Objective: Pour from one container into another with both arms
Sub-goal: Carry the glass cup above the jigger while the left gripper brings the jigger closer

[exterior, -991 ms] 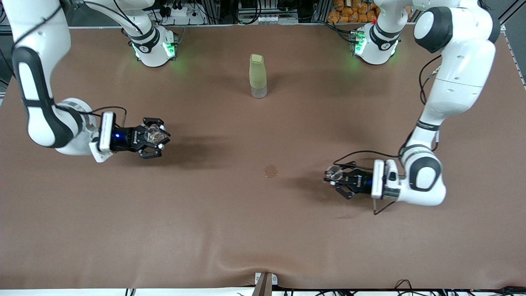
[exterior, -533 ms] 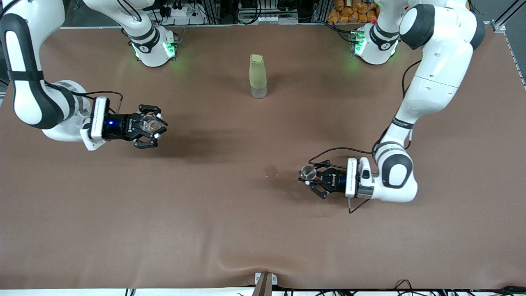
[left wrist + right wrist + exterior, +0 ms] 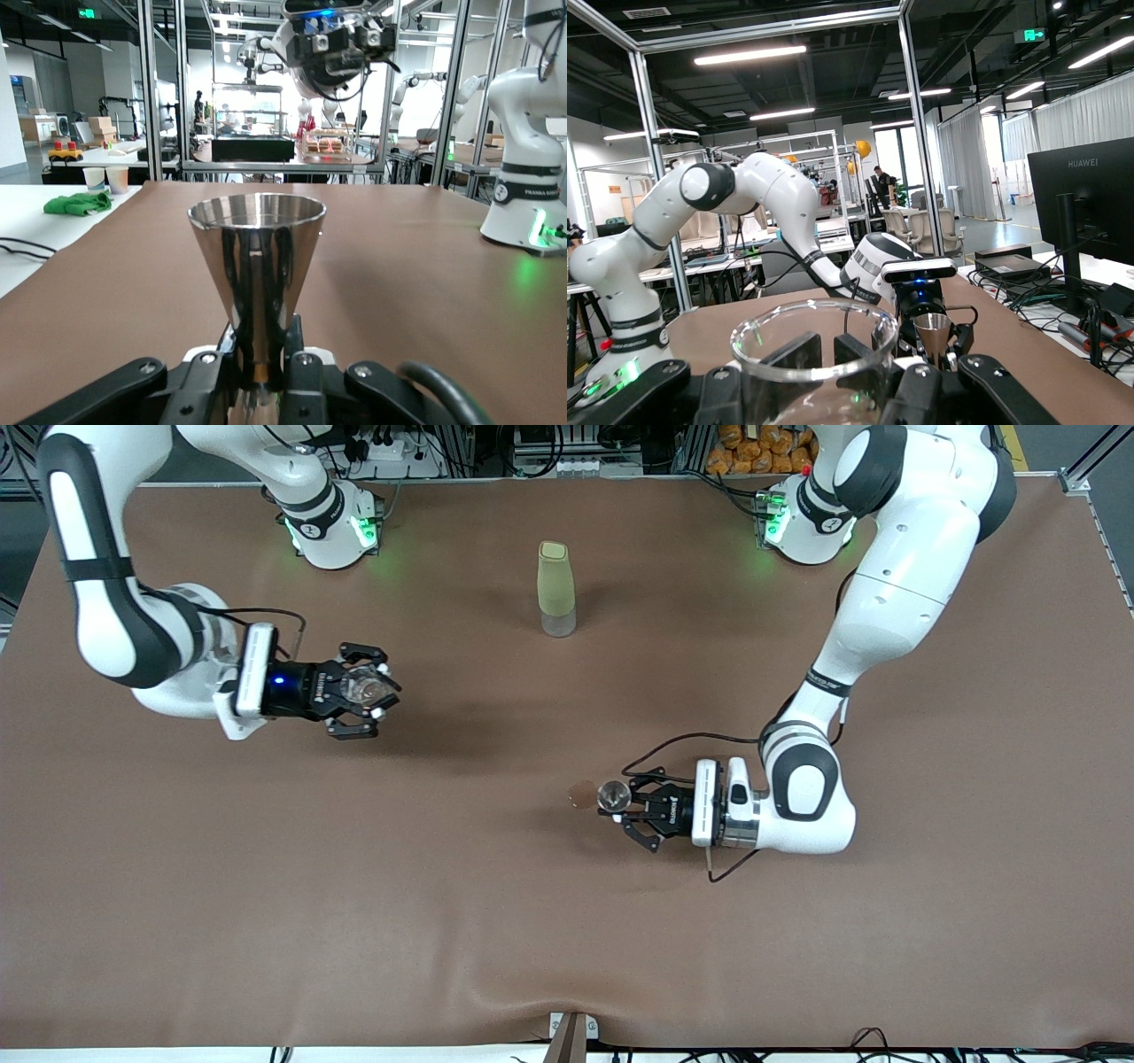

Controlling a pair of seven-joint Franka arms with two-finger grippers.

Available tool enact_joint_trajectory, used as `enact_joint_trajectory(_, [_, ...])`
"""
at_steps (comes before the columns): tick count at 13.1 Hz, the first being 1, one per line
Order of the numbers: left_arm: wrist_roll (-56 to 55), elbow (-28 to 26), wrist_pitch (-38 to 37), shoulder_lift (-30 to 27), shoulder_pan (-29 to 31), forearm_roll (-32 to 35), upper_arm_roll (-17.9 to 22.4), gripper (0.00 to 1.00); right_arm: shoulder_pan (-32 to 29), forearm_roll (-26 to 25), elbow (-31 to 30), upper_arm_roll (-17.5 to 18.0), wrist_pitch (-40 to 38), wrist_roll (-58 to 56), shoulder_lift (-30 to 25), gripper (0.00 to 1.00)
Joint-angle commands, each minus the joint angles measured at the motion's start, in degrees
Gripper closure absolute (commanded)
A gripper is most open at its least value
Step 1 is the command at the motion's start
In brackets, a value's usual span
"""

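Observation:
My left gripper [image 3: 620, 808] is shut on the narrow stem of a shiny metal cone-shaped cup [image 3: 613, 795], held upright over the middle of the table, right beside a small round brown disc [image 3: 582, 794]. In the left wrist view the cup [image 3: 257, 257] rises mouth up from between the fingers [image 3: 306, 376]. My right gripper [image 3: 368, 701] is shut on a clear glass beaker [image 3: 361, 687], over the table toward the right arm's end. The beaker's rim [image 3: 813, 341] fills the right wrist view, with the metal cup [image 3: 933, 329] showing farther off.
A tall pale green bottle [image 3: 555, 589] with a clear base stands upright between the two arm bases [image 3: 332, 527] [image 3: 804, 522]. The brown cloth table [image 3: 532, 921] has a ripple near its front edge.
The left gripper has carried the metal cup toward the table's middle, up to the brown disc. The right gripper has shifted with the beaker toward the middle as well.

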Motion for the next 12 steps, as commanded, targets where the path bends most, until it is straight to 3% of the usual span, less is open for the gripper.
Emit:
enact_joint_trajectory(1, [-0.7, -0.6, 0.9, -1.3, -0.5, -3.2, -0.6, 1.00, 6.3, 6.7, -1.7, -0.5, 4.6, 0.8, -1.7, 1.00])
enact_joint_trajectory(3, [-0.8, -0.6, 1.3, -1.3, -0.6, -3.2, -0.7, 1.00, 10.5, 12.3, -1.6, -0.5, 7.4, -0.5, -1.4, 1.00])
enact_joint_trajectory(6, [-0.6, -0.7, 2.4, -1.0, -1.7, -3.2, -0.6, 1.00, 14.0, 15.7, -0.6, -0.4, 11.5, -0.8, -1.1, 1.00])
enact_joint_trajectory(9, [-0.1, -0.9, 2.4, -0.8, -1.7, -3.1, -0.6, 1.00, 14.6, 16.4, 2.0, 1.2, 13.5, -1.5, 1.5, 1.00])
enact_joint_trajectory(12, [0.5, -1.1, 2.4, -0.5, -1.9, -3.3, -0.6, 1.00, 14.5, 21.4, 4.8, 4.3, 14.9, -5.0, 5.4, 1.00])
